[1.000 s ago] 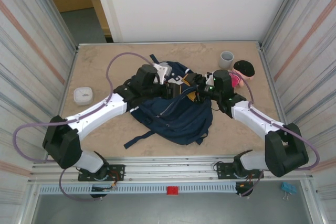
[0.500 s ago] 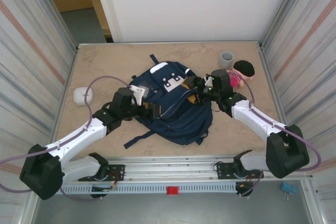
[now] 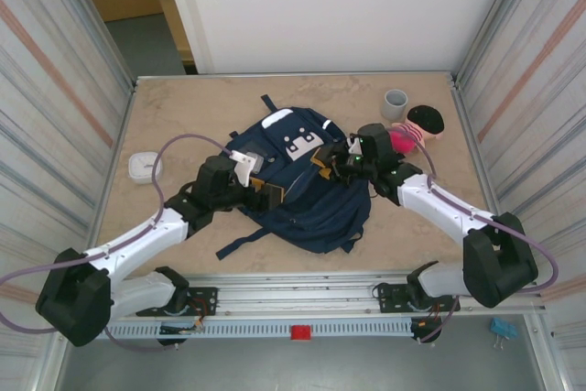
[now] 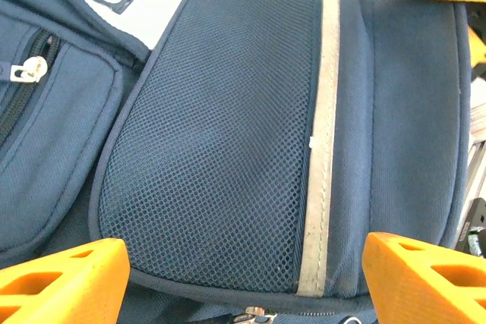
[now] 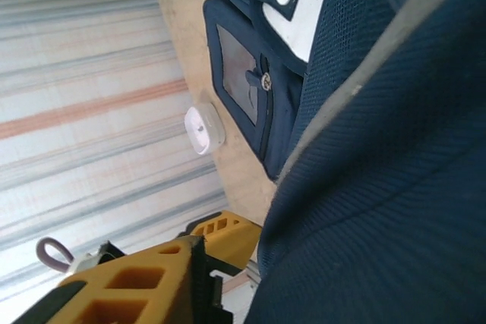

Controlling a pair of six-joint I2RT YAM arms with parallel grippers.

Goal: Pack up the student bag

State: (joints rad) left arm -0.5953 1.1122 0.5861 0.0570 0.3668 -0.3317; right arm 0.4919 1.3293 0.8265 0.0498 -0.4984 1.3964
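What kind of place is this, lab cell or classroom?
Probably a lab robot cell: table boxed in by ribbed panels, arms bolted to a rail, student bag and doll as props.

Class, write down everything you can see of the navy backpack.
The navy fabric backpack lies slumped on the table, straps trailing toward the near edge. It shows white patches, a mesh pocket, a pale stripe and zip pulls. The left gripper is open over the mesh; the right gripper is close against it.
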